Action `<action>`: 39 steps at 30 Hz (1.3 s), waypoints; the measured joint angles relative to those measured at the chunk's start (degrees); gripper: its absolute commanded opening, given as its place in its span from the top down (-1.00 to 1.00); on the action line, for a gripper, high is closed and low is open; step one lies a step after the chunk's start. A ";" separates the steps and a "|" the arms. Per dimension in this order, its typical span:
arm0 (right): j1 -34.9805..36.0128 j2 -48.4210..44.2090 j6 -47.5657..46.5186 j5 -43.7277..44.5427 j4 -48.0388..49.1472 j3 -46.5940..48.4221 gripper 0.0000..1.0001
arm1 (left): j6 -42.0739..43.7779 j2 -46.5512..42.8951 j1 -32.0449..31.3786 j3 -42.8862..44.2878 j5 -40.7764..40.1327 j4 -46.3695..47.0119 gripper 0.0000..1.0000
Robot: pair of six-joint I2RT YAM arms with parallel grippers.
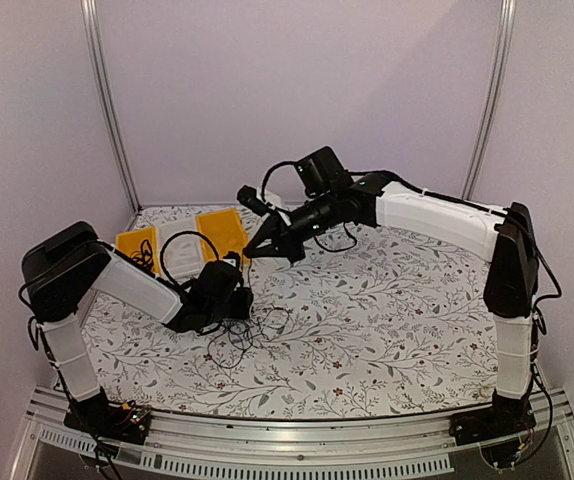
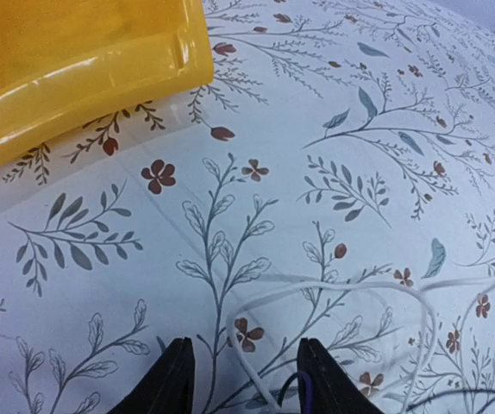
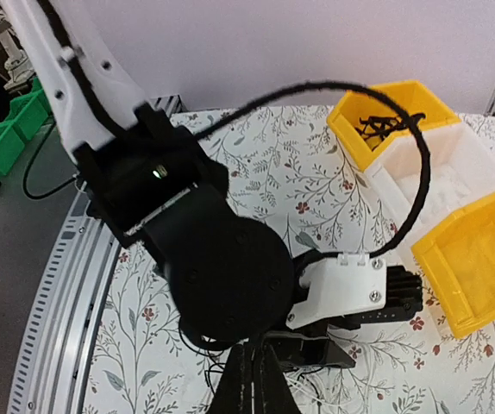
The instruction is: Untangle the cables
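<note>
The cables (image 1: pixel 252 335) are a loose tangle of very thin black and white wires on the flowered cloth, in front of my left gripper (image 1: pixel 239 302). In the left wrist view that gripper (image 2: pixel 252 379) is open and low over the cloth. A white wire (image 2: pixel 334 289) loops between its fingers, and a dark wire (image 2: pixel 292 386) lies against the right one. My right gripper (image 1: pixel 252 252) hangs above the left wrist. Its fingers (image 3: pixel 260 379) are pressed shut, most likely on a thin wire. Thin black wires (image 3: pixel 209 375) lie on the cloth below it.
Two yellow bins (image 1: pixel 137 248) (image 1: pixel 222 230) stand at the back left with a white tray (image 1: pixel 182 245) between them. One yellow bin (image 2: pixel 75 69) lies just ahead of the left gripper. The left arm's wrist (image 3: pixel 222 276) fills the space under the right gripper.
</note>
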 measured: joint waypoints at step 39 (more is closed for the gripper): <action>-11.78 -30.45 -5.53 -2.10 -3.91 -18.05 1.00 | 10.12 -25.94 -4.28 -0.55 1.86 -4.37 -0.06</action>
